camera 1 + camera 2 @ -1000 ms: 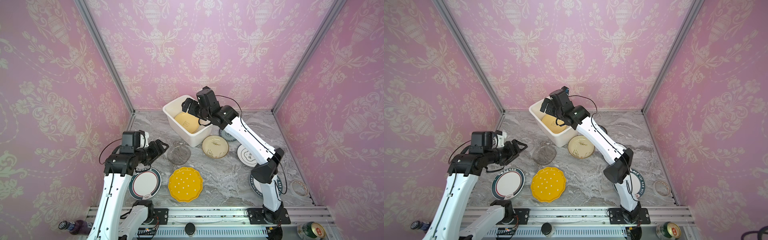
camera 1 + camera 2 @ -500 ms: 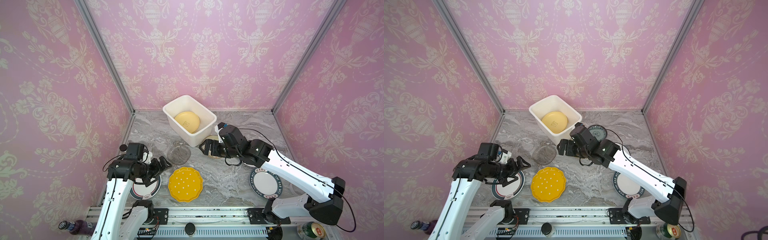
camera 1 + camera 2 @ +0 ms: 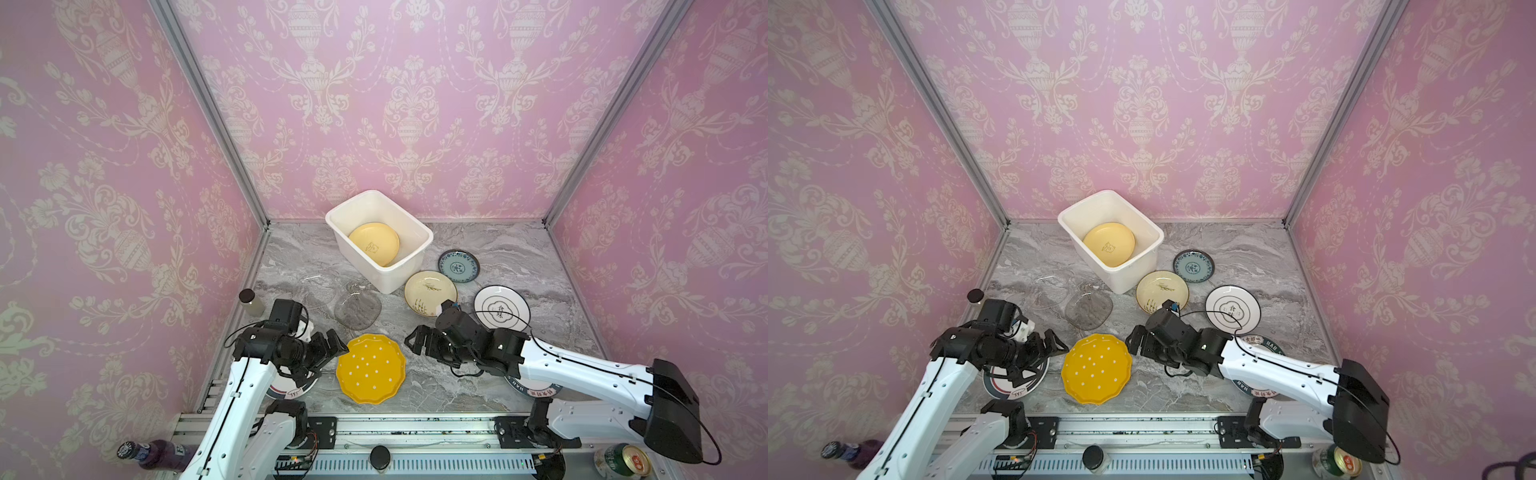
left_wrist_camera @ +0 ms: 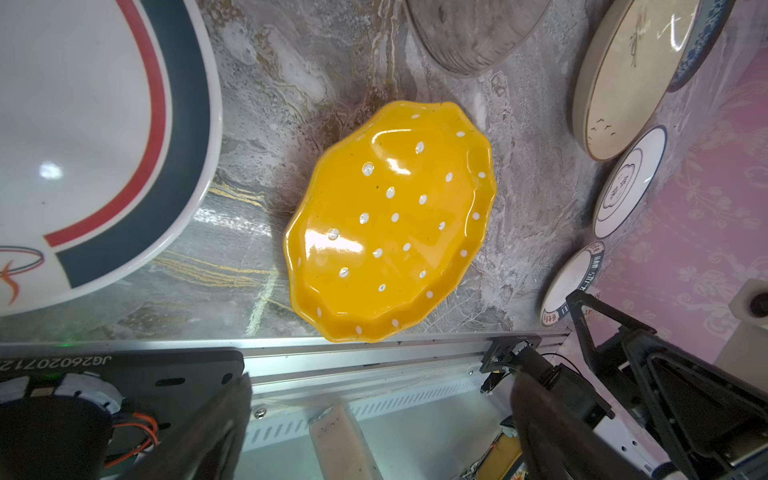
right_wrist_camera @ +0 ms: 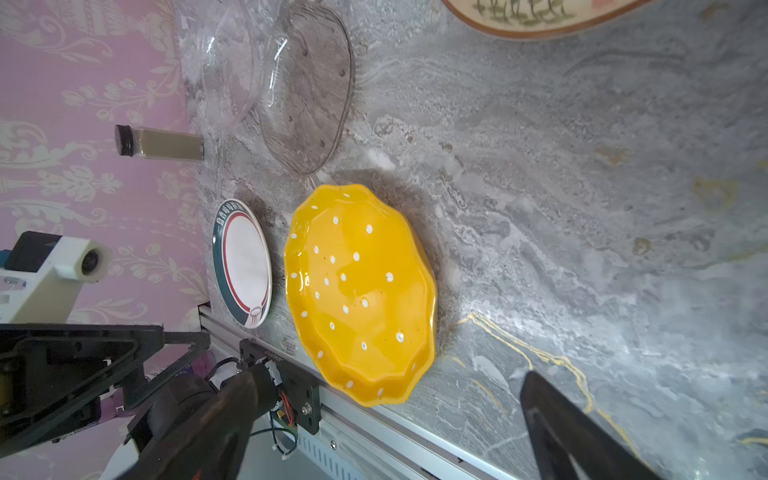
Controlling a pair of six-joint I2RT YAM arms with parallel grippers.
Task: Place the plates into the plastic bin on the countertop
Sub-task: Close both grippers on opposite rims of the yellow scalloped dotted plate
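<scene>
Dotted plate (image 3: 371,369) lies between left claw (image 3: 330,357) and right claw (image 3: 419,348), both wide open, empty. Seven plates (image 3: 430,291) sit outside bin (image 3: 392,280), one inside

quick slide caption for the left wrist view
Open left gripper facing the yellow dotted scalloped plate on the marble countertop, a white dark-rimmed plate beside it.

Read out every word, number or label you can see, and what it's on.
"JG26020712", upside down, cut off at the frame edge: black panel by the rail.
"食": centre of the white plate; smaller character below unreadable.
Rim lettering on the red-banded plate and the other dark-rimmed plate: too blurred.
Can and purple bottle labels: too blurred.
</scene>
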